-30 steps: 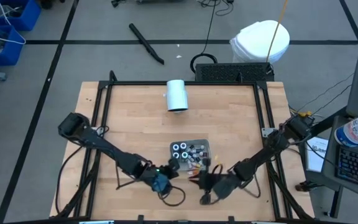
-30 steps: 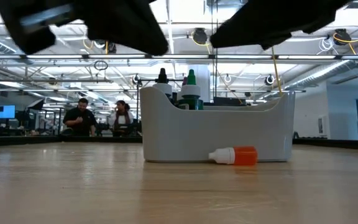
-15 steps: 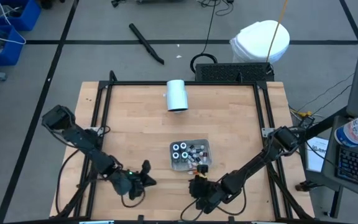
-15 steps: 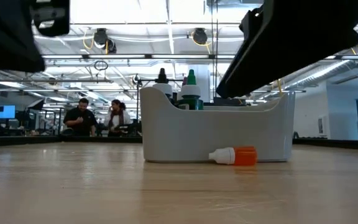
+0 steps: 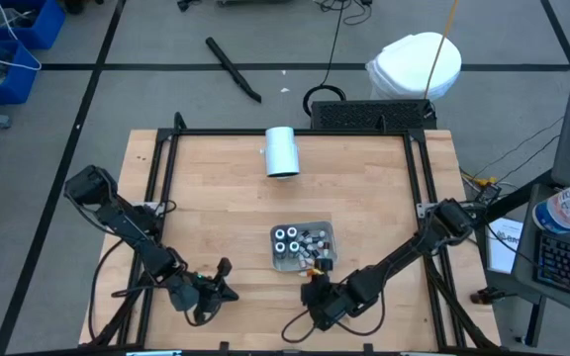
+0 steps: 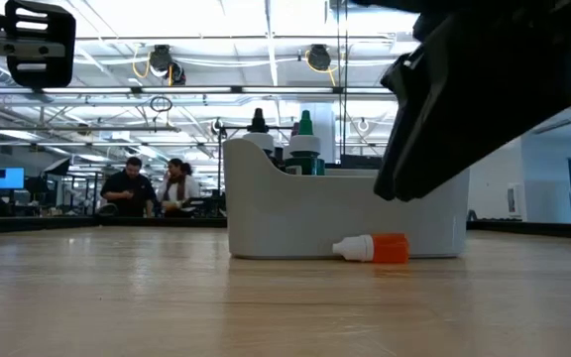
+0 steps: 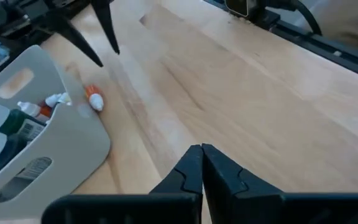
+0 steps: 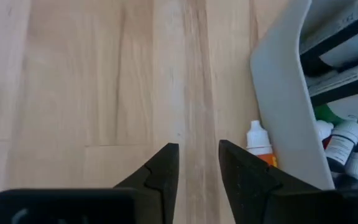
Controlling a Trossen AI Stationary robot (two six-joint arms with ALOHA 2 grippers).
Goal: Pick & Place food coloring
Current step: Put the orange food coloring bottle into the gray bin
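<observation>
Nearest, my right gripper hovers with fingers apart, empty; just beyond lies an orange food coloring bottle, white-capped, on its side against the grey tray of upright bottles. Farther off, my left gripper is closed, empty.

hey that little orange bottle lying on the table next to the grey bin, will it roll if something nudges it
Probably. The orange bottle lies on its side on the bare wooden table, and its body looks round. It seems small and light. The grey bin right behind it would likely stop it rolling that way.
</observation>
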